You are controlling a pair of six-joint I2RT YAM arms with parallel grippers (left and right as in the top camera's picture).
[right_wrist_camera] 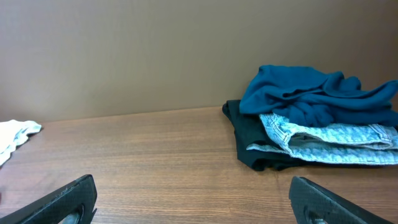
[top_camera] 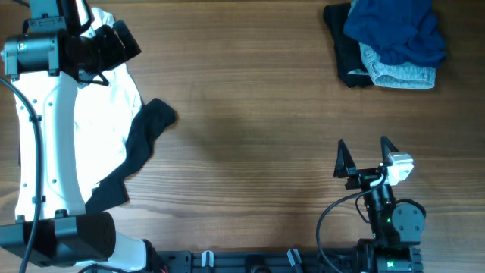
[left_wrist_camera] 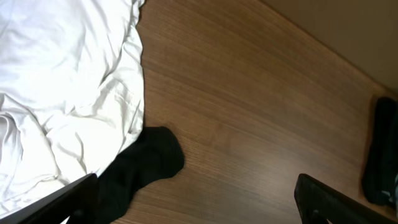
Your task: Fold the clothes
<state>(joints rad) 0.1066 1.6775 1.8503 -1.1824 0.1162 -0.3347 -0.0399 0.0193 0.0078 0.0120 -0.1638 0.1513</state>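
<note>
Overhead, the white garment [top_camera: 106, 114] lies crumpled at the left of the tabletop [top_camera: 250, 114], a black garment [top_camera: 148, 136] trailing from it; left fingers [left_wrist_camera: 62, 200] and right fingers [top_camera: 342, 161] are spread, empty; I'd pinch a far corner and flatten first.

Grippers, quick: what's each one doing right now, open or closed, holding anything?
Left gripper: open, holding nothing, above the edge of the white garment.
Right gripper: open, holding nothing.

Crumpled white garment [top_camera: 106, 114], black garment [top_camera: 144, 140] draped along its right edge; well apart, blue shirt [top_camera: 394, 26] heaped atop denim [top_camera: 402, 72] and black fabric [top_camera: 348, 53].
</note>
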